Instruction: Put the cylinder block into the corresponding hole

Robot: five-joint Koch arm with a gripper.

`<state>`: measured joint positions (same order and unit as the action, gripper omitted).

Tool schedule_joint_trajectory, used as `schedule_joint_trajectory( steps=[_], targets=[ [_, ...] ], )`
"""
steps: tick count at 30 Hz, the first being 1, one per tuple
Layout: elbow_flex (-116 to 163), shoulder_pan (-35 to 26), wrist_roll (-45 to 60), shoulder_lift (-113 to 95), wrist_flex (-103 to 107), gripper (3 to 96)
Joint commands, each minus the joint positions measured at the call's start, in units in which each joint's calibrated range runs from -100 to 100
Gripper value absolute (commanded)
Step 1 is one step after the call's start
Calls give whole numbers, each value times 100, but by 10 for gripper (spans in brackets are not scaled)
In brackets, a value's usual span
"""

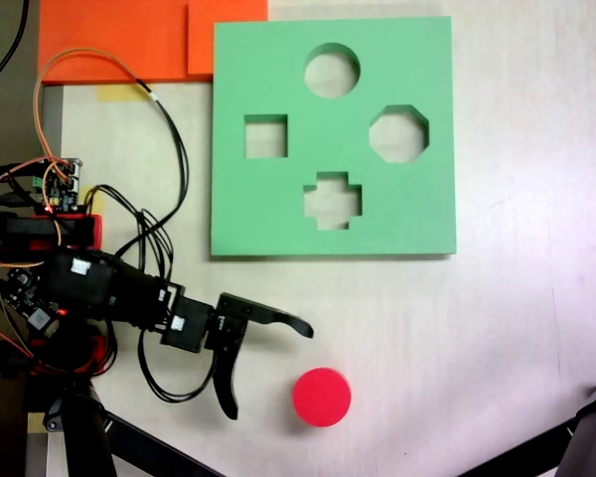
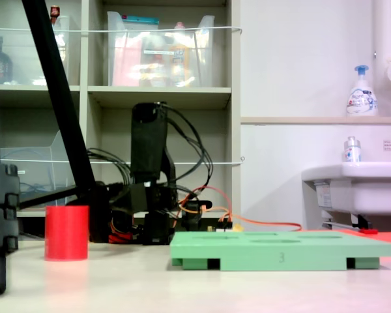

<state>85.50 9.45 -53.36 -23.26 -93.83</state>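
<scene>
Well below the green board (image 1: 333,139) on the counter (image 1: 497,338), the red cylinder block (image 1: 322,397) looks light, rigid plastic, best pinched across its round sides by the wide-open tool (image 1: 270,368) just beside it.

Red cylinder block (image 1: 322,397) upright on table, untouched; round hole (image 1: 332,71) in green board, empty, well apart.

light: bright, even, overexposed right | shadows: faint | focus: both exterior views slightly soft
</scene>
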Motion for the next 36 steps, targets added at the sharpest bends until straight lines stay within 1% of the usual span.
schedule_joint_trajectory(
  steps=[1,9,31,35,36],
  targets=[
    [-414,73,49,510,-617,958],
    [-1032,93,49,1432,-617,958],
    [-2179,181,39,2647,-617,956],
    [-2378,239,34,2800,-617,898],
    [-2408,249,34,2800,-617,895]
  ],
)
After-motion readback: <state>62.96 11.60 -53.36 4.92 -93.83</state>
